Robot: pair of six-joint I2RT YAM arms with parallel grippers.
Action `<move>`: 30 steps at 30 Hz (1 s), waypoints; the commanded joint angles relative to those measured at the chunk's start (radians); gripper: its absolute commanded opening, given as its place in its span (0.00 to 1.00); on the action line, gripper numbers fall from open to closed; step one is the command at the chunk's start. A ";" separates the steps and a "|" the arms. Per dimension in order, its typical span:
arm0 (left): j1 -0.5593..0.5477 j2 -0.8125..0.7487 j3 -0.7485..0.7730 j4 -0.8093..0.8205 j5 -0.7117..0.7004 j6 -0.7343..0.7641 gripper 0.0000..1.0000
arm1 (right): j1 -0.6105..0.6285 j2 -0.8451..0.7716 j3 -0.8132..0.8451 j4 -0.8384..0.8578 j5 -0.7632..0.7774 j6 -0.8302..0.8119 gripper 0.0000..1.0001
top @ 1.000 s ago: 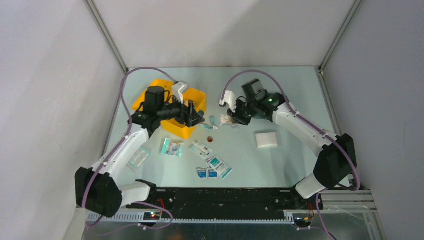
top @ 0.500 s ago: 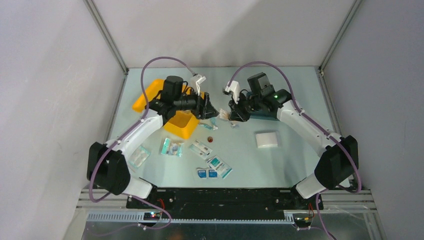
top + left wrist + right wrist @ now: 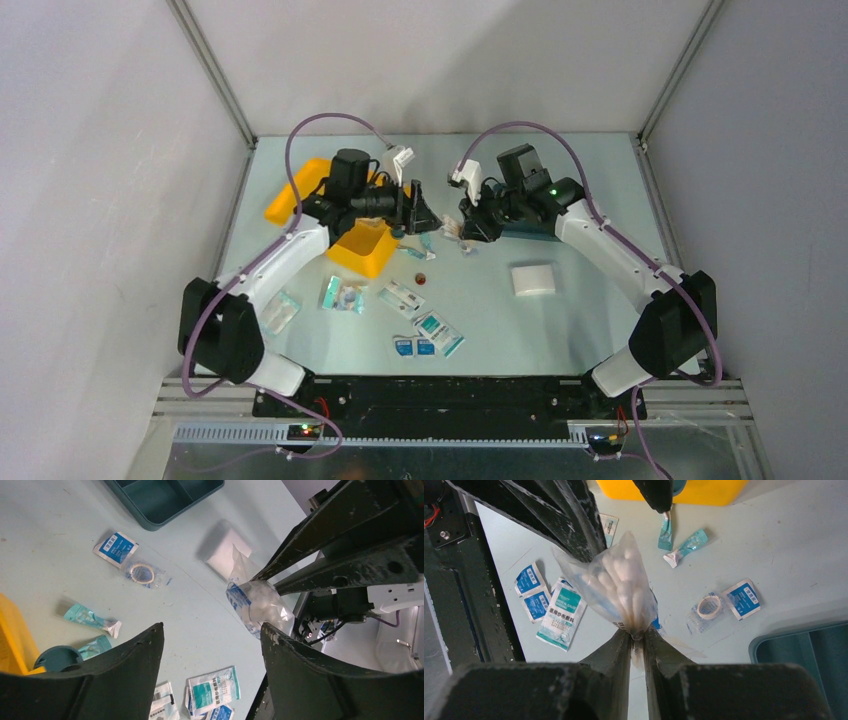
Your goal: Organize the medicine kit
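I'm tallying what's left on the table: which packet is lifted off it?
The clear bag of white cotton, pinched in the right gripper; the other packets lie flat on the table.

Centre of table [image 3: 540,335] tight: left gripper [image 3: 418,212], jaws wide, faces right gripper [image 3: 462,228], which pinches a swab bag [image 3: 619,587]; only a narrow gap lies between them. The medicine kit [image 3: 362,248] blocks 10 o'clock. Teal tray [image 3: 160,497] sits under the right arm at 1 o'clock. Sachets [image 3: 425,335] scattered 6 to 8 o'clock, white pad [image 3: 532,278] at 3. Bare surface from 4 to 5 o'clock and along the far strip at 12.
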 commanded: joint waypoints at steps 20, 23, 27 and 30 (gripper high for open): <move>-0.059 0.040 0.054 -0.022 0.031 -0.031 0.31 | 0.008 -0.008 0.038 0.003 0.020 -0.001 0.19; -0.047 0.023 0.052 -0.022 0.061 -0.014 0.18 | 0.005 -0.004 0.036 -0.014 0.024 -0.007 0.28; 0.024 -0.045 0.026 -0.023 0.071 0.003 0.02 | -0.021 -0.028 0.037 -0.087 -0.034 -0.038 0.45; 0.124 -0.102 0.007 -0.033 0.098 0.008 0.00 | -0.061 -0.063 0.037 -0.150 -0.075 -0.082 0.53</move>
